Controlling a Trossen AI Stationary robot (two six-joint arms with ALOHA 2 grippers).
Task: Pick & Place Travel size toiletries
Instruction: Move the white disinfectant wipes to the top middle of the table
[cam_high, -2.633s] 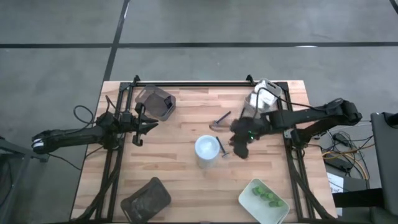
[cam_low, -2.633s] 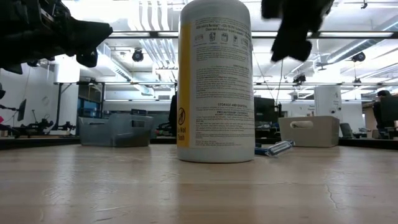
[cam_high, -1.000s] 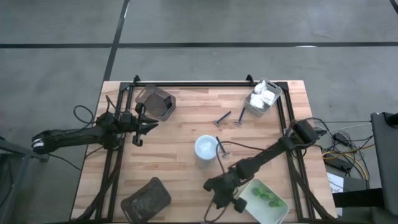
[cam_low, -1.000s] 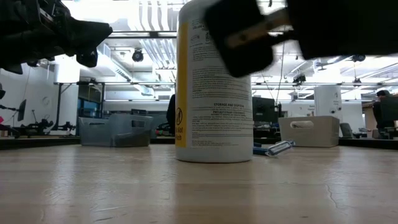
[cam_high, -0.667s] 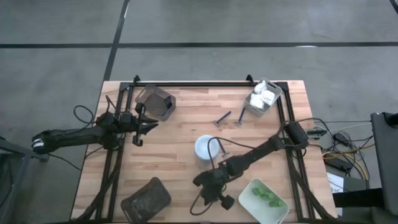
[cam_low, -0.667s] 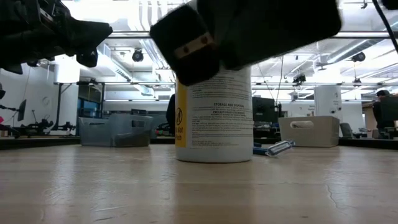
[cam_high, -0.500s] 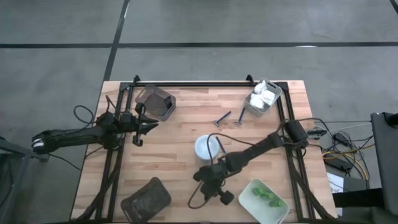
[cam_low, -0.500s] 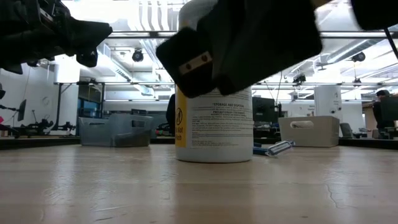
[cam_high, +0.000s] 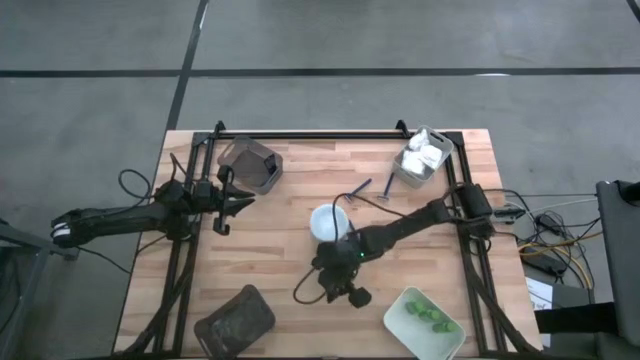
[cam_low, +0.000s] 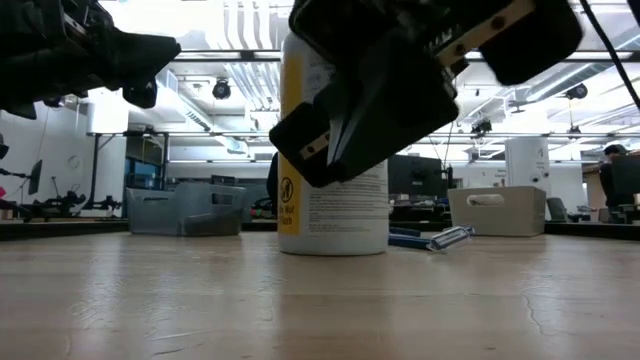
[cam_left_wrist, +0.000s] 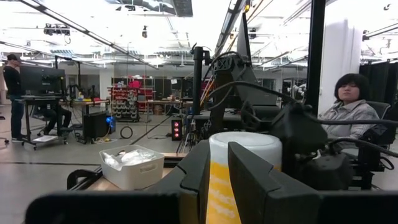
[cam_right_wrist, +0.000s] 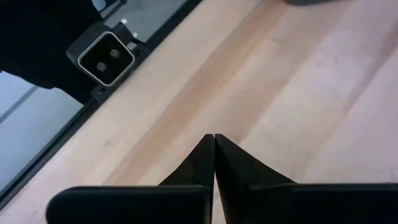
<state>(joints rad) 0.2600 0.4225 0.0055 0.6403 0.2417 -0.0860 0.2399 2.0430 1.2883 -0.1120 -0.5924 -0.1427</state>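
High view first: I see the right gripper (cam_high: 335, 283) low over the table (cam_high: 280, 260), at about six o'clock from the yellow white-capped bottle (cam_high: 329, 223), its arm stretching back toward three o'clock. My right wrist view shows its two fingertips (cam_right_wrist: 214, 149) pressed together with nothing between them, pointing down at bare wood. The bottle stands upright near the table's centre, and in the low view the gripper body hangs in front of its label. Two razors (cam_high: 372, 190) lie at about one o'clock from the bottle, near it. The pale tray (cam_high: 419, 158) with white packets (cam_high: 430, 154) sits toward the one o'clock corner, and the other pale tray (cam_high: 422, 322) with green pieces (cam_high: 428, 315) sits at the five o'clock corner. The left gripper (cam_high: 228, 201) waits at nine o'clock, off the table surface; in my left wrist view its fingers (cam_left_wrist: 249, 180) stand a little apart, empty
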